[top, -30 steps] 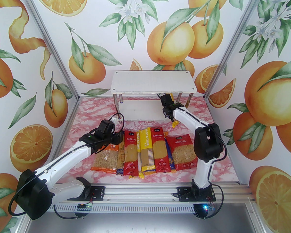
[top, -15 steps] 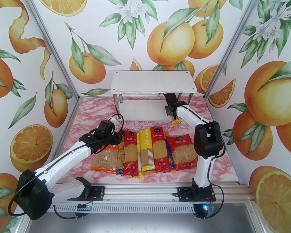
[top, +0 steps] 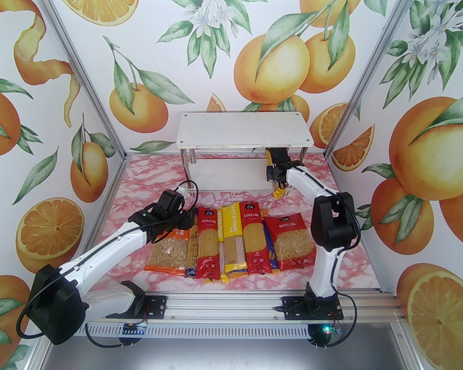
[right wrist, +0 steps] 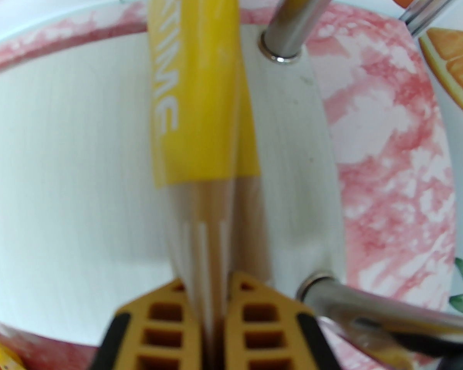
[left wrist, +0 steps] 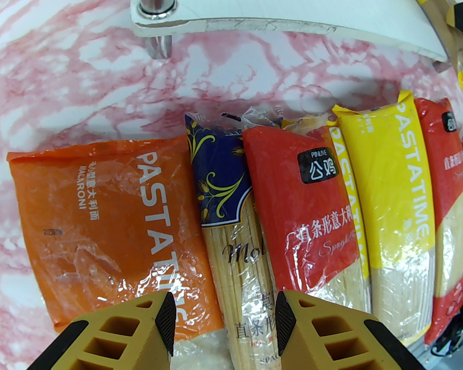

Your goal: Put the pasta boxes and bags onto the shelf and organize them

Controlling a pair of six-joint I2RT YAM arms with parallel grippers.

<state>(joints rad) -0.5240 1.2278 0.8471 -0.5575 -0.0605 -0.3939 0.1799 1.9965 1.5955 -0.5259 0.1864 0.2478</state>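
Right pincer is clamped tight on a long narrow yellow PASTATIME spaghetti pack, reaching in under the top board of the small two-tier shelf, two white boards on chrome tube legs, standing at the middle of the far edge of the pink marbled counter. The pack runs front to back over the right end of the lower board, just inside the right-hand legs. Whether it rests on the board, can't tell, and its near tip pokes out past the board's front edge. Over on the other side, the left pincer is spread wide, its yellow fingers poised above a dark blue narrow spaghetti pack, with one finger over the edge of the bag beside it. Now the count: eight packs in a row across the middle of the counter, side by side and overlapping. From the left end: one wide orange windowed macaroni bag, the dark blue pack, a red narrow spaghetti pack, a second yellow PASTATIME pack, a third yellow PASTATIME pack, a second red narrow pack, a wide blue bag mostly buried under its neighbours, and a wide red windowed bag at the right end. With the held one, that's three yellow, two red, one dark blue, three wide bags: nine.
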